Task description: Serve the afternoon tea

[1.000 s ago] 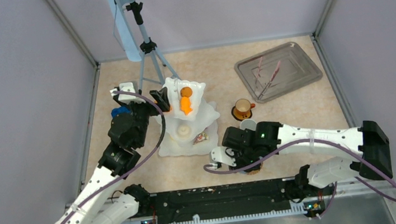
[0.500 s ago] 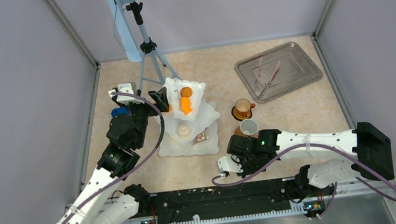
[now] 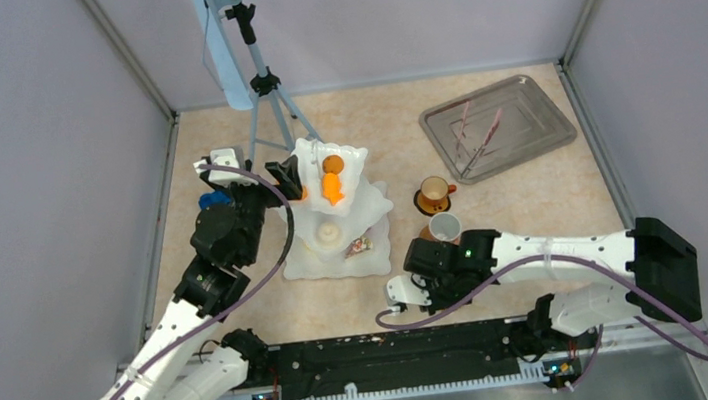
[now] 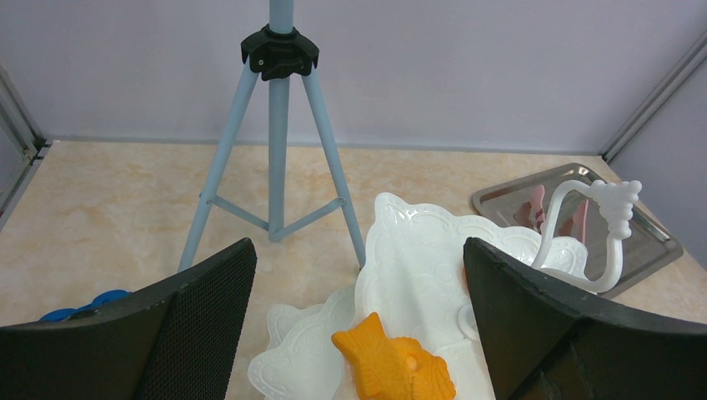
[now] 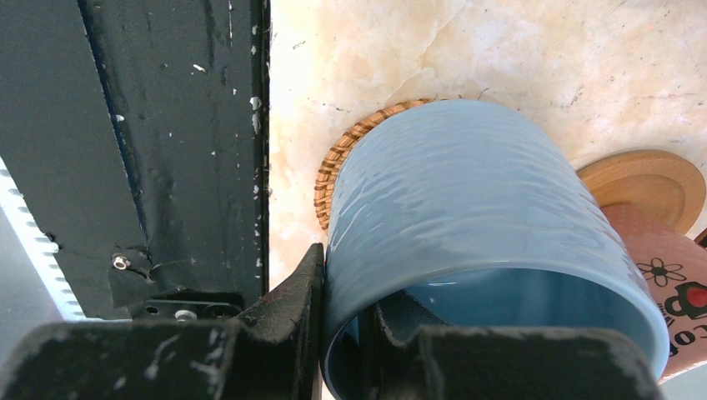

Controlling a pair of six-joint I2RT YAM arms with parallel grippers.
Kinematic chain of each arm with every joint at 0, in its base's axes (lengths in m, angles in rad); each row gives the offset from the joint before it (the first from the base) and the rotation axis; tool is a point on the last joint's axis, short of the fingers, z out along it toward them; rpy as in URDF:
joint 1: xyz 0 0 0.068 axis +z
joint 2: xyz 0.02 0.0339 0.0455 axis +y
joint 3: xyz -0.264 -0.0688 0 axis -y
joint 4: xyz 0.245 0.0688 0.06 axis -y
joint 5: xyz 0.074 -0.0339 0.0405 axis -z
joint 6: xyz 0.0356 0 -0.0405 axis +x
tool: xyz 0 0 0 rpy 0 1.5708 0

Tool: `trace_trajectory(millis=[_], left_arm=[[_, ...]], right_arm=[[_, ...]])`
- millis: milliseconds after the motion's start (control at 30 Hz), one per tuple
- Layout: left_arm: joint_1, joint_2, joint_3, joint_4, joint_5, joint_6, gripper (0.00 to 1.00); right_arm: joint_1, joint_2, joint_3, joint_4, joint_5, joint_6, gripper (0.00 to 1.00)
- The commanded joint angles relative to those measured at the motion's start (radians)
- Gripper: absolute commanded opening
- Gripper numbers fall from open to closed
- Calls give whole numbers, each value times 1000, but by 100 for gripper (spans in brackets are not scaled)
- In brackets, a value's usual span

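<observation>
right tool (image 5: 342, 312): clamped on the rim of the blue cup (image 5: 467, 208), one finger outside the wall and one inside.
blue cup: glossy glaze with faint ripples and a round, straight-sided body. We saw it over a woven wicker coaster (image 5: 338, 162), but we couldn't tell if it was resting on it or lifted.
near edge: pretty tight there, since the coaster was just beside the scuffed black base rail (image 5: 167, 125).
neighbour: a pinkish mug (image 5: 659, 258) with a flower print, on a smooth round wooden coaster (image 5: 654, 179), close on the cup's other side.
left tool (image 4: 358, 258): fingers wide apart with nothing between them, and the pads (image 4: 213, 308) were black with a fine mesh texture. It hung by the top of the white stand (image 3: 371, 203).
white stand: shiny tiered plastic with scalloped edges and a curly handle on top.
pastries: an orange fish-shaped pastry (image 4: 392, 367) and a round orange pastry (image 3: 331, 163) were on the upper tier. A cream pastry (image 3: 330, 231) and a cake slice (image 3: 358, 247) were lower down.
orange-brown mug (image 3: 433, 192): on its saucer, out on the counter (image 3: 531, 200) to the right of the stand.
metal tray (image 3: 535, 99): rectangular with rounded corners, at the far right, holding the pink tongs (image 3: 484, 140).
tripod (image 3: 261, 80): thin blue legs behind the stand.
open room: bare marbled counter between the stand and the tray, and along the back wall.
</observation>
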Motion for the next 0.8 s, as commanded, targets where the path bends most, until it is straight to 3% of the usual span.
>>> trace_trajectory(millis=[0,500,567,667,767], left_arm=[[4,-15,33,33,3,5,99],[4,-15,33,34,6,4,99],[3,-15,33,34,5,4,99],[4,-14,30,34,4,5,99],[4,-9,31,34,4,5,99]], right_arm=[[-9,-7,-1,23,29,-15,0],[-9,-8,-33,42,50,-17,2],[-8,-15,-31,45,70,-12,14],[-7,-41,-26,34,82,-14,44],[-8,-69,-19,17,87,-16,64]])
